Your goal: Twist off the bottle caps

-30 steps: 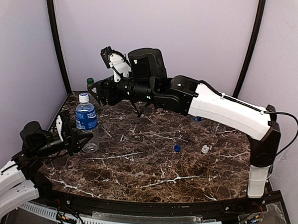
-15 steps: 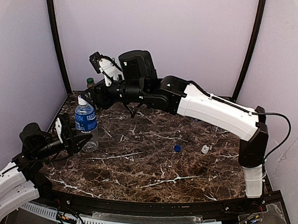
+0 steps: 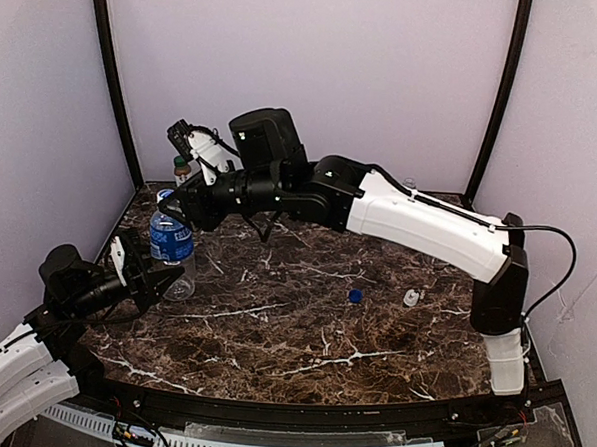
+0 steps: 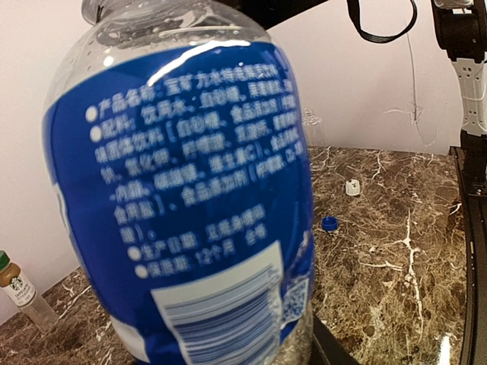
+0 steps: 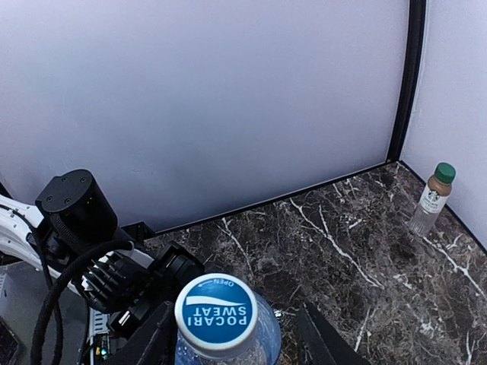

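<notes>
— What's on your desk right now?
— Your desk (image 3: 303,334) is dark brown marble with white veins. A blue-labelled bottle (image 3: 172,245) is held upright in the air above its left side, and a brownish bottle (image 5: 430,201) with a green cap stands in the far left corner.
— Anything loose?
— You've got a blue cap (image 3: 355,296) and a white cap (image 3: 411,298) lying right of the middle, near each other but apart.

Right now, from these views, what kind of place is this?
Probably a robot test cell: plain pale walls with black corner posts enclose a marbled table, and two robot arms, mounted at its near edge, work on a blue-labelled bottle.
</notes>
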Controlling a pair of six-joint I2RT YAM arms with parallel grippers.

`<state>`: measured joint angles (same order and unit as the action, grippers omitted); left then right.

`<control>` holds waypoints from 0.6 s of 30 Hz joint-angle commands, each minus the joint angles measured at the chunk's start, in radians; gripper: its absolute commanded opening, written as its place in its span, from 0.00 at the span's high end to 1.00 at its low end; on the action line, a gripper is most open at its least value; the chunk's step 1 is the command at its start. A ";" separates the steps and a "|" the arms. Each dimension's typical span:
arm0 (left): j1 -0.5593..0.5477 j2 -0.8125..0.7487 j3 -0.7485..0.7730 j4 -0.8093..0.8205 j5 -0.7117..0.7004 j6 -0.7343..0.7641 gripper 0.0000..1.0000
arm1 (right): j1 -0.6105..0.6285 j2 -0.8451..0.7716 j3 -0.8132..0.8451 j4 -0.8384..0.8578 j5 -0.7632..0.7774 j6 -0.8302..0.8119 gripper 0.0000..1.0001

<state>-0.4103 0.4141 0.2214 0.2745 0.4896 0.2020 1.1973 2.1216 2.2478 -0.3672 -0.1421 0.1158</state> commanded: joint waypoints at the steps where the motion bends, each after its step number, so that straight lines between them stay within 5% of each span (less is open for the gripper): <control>1: 0.008 0.002 0.002 0.007 0.012 0.018 0.74 | -0.010 0.024 0.030 0.013 -0.035 0.008 0.50; 8: 0.011 0.006 0.000 0.003 0.014 0.020 0.73 | -0.014 0.046 0.040 0.034 -0.069 0.017 0.70; 12: 0.013 0.008 -0.001 0.000 0.025 0.019 0.71 | -0.017 0.044 0.028 0.059 -0.107 0.016 1.00; 14: 0.013 0.008 0.000 -0.001 0.034 0.011 0.66 | -0.019 0.035 0.005 0.074 -0.113 0.015 1.00; 18: 0.019 0.003 0.015 -0.015 0.071 -0.052 0.32 | -0.025 0.001 -0.064 0.129 -0.118 0.023 1.00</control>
<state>-0.3992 0.4198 0.2214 0.2714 0.4938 0.2035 1.1831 2.1498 2.2417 -0.3340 -0.2211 0.1238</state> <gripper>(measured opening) 0.556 0.249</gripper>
